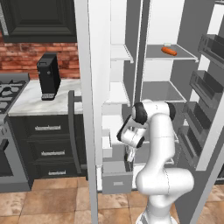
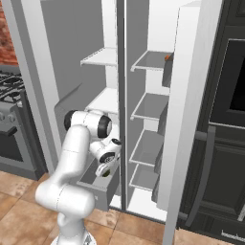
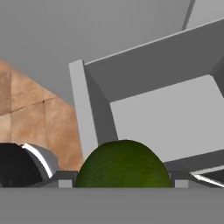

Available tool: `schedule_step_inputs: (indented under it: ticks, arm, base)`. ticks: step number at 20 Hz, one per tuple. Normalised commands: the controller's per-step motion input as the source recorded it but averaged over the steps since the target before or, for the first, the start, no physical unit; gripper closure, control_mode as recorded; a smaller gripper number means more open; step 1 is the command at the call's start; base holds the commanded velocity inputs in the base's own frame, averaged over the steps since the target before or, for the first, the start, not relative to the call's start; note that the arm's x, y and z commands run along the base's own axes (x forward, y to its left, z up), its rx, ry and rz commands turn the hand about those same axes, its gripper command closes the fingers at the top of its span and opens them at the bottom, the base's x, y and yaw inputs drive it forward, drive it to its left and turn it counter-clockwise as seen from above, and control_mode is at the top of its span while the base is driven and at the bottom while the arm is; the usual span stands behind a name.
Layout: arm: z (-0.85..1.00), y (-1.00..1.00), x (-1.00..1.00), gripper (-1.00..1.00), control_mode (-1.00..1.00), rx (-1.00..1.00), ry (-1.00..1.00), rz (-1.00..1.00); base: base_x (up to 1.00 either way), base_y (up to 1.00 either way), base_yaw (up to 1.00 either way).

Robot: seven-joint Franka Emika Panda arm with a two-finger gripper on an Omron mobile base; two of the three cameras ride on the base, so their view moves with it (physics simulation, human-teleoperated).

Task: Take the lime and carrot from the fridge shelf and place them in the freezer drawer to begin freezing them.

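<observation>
- Lime [image 3: 124,164] sits at the bottom centre of the hand view, clamped in the claw [image 3: 124,177] over the open freezer drawer [image 3: 175,118].
- Carrot [image 1: 169,51] lies on the fridge shelf [image 1: 181,56], upper right of the left base view.

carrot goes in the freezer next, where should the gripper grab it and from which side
The carrot lies flat on the fridge shelf, its long axis running across the shelf. Probably best to reach in from the open front and close the fingers across its thicker middle, squeezing the short width rather than the tapered end. The gripper is holding the lime over the freezer drawer.
</observation>
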Motion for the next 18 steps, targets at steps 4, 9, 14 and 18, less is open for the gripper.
schedule_step_inputs:
  ticks: [4,9,14,18]
  arm:
    - [-0.37,0.12,0.45,1.0,-1.0,0.0,0.0,0.06]
    - [-0.42,0.0,0.21,1.0,-1.0,0.02,0.0,0.07]
    - [-0.37,0.06,0.02,1.0,-1.0,0.01,0.0,0.05]
    - [-0.38,0.19,0.0,1.0,-1.0,0.0,0.0,0.01]
  base:
    - [0.0,0.0,0.0]
    - [0.0,0.0,0.0]
    - [0.0,0.0,0.0]
    - [0.0,0.0,0.0]
